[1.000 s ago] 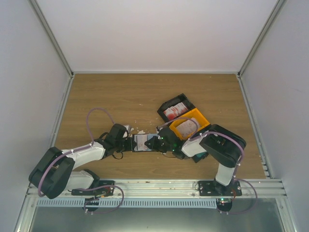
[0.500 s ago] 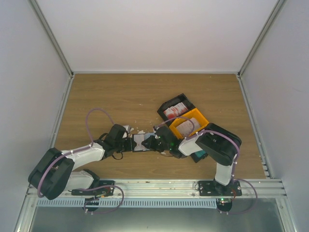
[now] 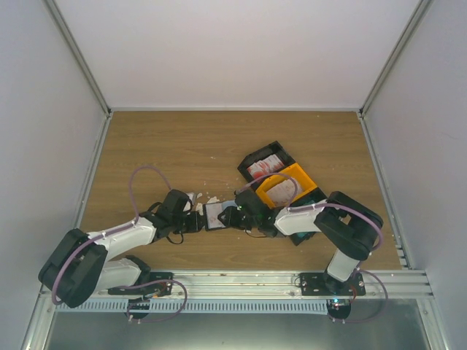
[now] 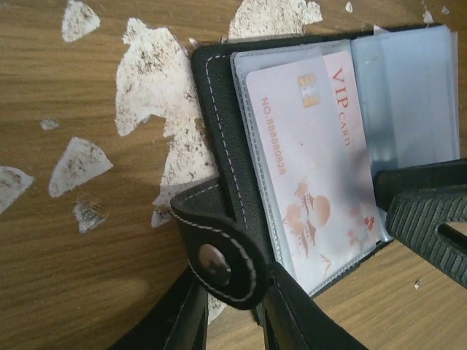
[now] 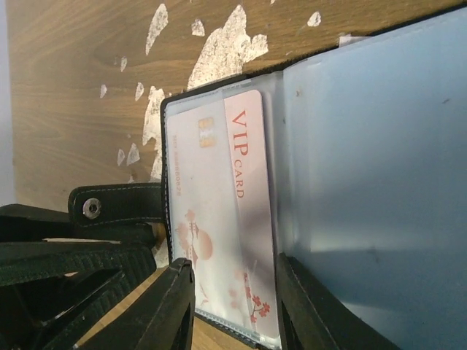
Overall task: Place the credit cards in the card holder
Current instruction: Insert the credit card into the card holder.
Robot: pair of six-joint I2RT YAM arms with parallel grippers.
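Left wrist view: one pink-white credit card, red print "VIP CARD", plus "NO." with blurred digits. It sits in a clear pocket of the open card holder on the desk. Trays: two black trays, one orange tray. Right claw parted, empty. Left claw at the snap strap, grip unclear.

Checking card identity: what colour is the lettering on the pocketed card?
Red-orange, on the pink card in the card holder; clearest in left wrist view.
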